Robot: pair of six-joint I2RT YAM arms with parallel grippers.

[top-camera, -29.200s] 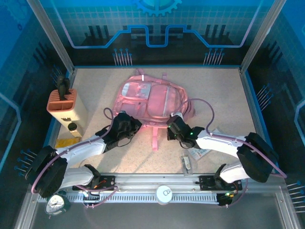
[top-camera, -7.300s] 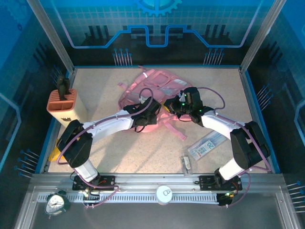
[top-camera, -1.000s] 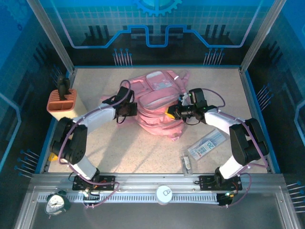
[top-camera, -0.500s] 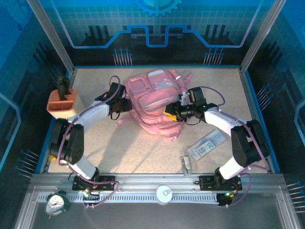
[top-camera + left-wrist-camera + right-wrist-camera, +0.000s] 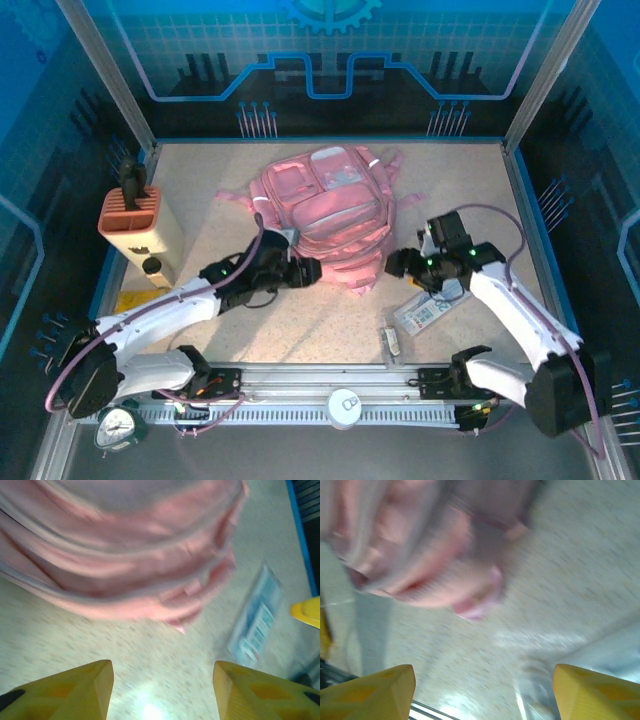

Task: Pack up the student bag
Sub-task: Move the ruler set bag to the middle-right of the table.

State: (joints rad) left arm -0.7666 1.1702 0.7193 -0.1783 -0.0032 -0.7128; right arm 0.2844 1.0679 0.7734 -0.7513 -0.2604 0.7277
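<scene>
Pink bag [image 5: 320, 215] now lies flat at the back middle of the worktop [image 5: 320, 330]. Both arms have let go and pulled back. The left pincer [image 5: 303, 270] and right pincer [image 5: 397, 265] are wide and empty. Maybe things can go in next.

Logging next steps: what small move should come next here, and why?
Probably lower the right gripper onto the flat clear packet beside it. Its fingers are open and empty, as are the left gripper's, and the pink backpack lies free of both.
</scene>
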